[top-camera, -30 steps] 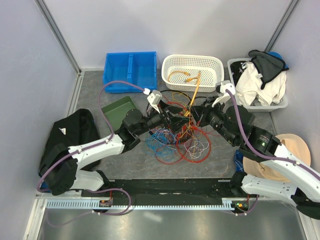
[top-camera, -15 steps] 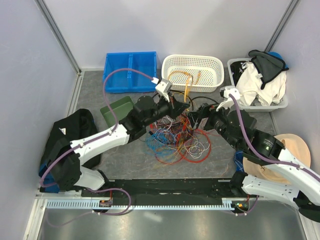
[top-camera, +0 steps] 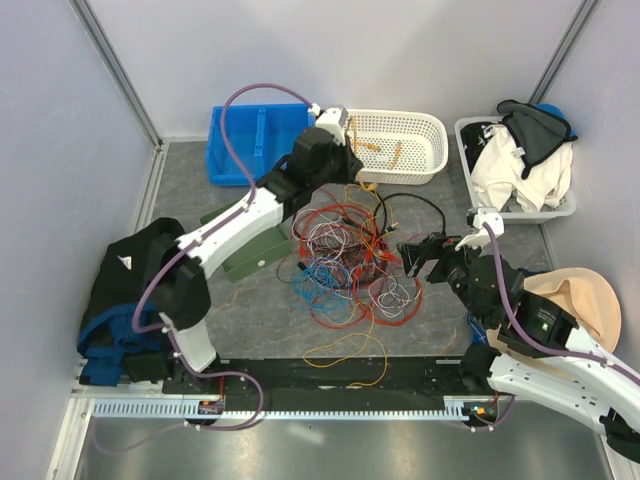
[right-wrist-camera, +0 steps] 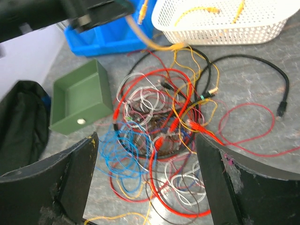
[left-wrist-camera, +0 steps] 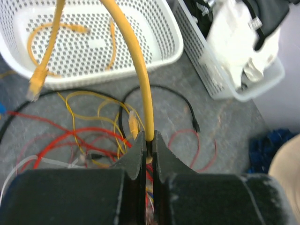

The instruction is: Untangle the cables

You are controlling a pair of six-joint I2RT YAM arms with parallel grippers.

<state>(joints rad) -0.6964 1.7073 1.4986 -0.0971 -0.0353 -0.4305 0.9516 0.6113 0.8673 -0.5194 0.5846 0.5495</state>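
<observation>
From above, your left arm reaches up-frame to the white basket, cables heaped at centre; left wrist view, left gripper pinches a yellow cable; right wrist view, right gripper gapes wide over them.

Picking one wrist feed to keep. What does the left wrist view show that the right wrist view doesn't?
Left wrist only: the bin of clothes. Right wrist only: the green tray, the blue bin, the open right pincer. Both: the white basket, the black cable, and the left pincer shut on a yellow cable.
</observation>
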